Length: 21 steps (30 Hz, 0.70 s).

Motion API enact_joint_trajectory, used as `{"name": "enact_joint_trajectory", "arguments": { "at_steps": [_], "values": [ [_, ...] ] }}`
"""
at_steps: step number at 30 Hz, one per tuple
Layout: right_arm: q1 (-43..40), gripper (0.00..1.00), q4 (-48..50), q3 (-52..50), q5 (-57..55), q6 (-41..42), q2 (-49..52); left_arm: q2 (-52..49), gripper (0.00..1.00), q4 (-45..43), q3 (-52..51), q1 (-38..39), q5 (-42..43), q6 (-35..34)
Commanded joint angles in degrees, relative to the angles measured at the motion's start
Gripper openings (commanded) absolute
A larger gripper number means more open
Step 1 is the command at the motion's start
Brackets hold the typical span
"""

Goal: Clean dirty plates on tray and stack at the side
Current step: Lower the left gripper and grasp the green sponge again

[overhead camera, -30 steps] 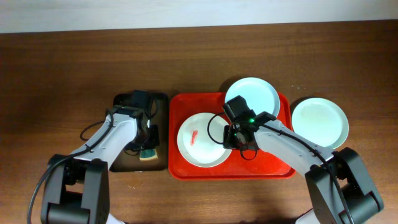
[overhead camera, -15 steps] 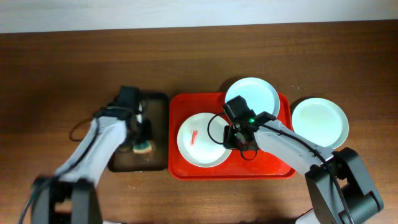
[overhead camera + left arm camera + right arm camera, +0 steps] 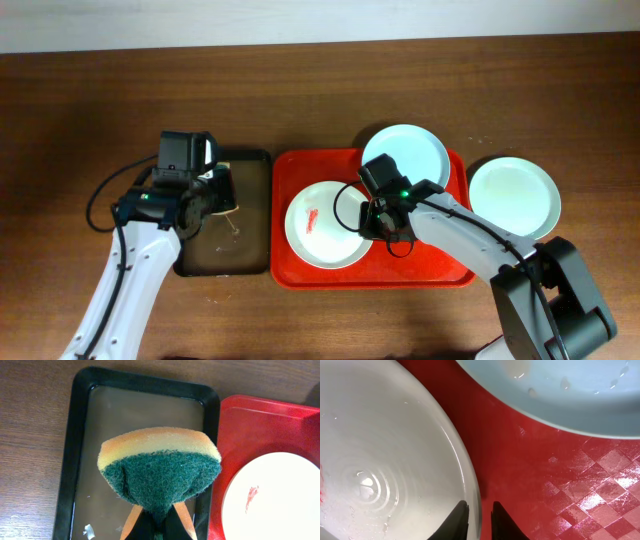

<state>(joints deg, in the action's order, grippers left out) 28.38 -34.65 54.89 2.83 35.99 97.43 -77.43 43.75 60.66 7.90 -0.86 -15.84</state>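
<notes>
A white plate (image 3: 322, 224) with a red smear lies on the left half of the red tray (image 3: 440, 262). A pale mint plate (image 3: 405, 155) rests at the tray's back edge. A third plate (image 3: 514, 197) lies on the table to the right of the tray. My right gripper (image 3: 376, 222) is slightly open around the white plate's right rim (image 3: 470, 475), one finger inside the rim and one outside. My left gripper (image 3: 220, 192) is shut on a sponge (image 3: 160, 467) with a yellow back and green pad, held above the dark tray (image 3: 80, 435).
The dark tray (image 3: 225, 255) lies directly left of the red tray, wet, with small white specks. In the right wrist view the mint plate (image 3: 560, 390) lies close behind the white plate, over the wet red tray floor (image 3: 545, 475). Cables hang off both arms.
My left gripper has lifted the sponge off the dark tray and drawn back and left. The right gripper and the plates have not moved.
</notes>
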Motion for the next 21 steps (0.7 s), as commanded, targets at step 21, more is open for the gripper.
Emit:
{"name": "enact_joint_trajectory", "arguments": {
  "at_steps": [21],
  "values": [
    [0.5,0.33,0.0,-0.4,-0.1,0.3,-0.2,-12.3,0.0,-0.2,1.5,0.4,0.0,2.1]
  ]
}}
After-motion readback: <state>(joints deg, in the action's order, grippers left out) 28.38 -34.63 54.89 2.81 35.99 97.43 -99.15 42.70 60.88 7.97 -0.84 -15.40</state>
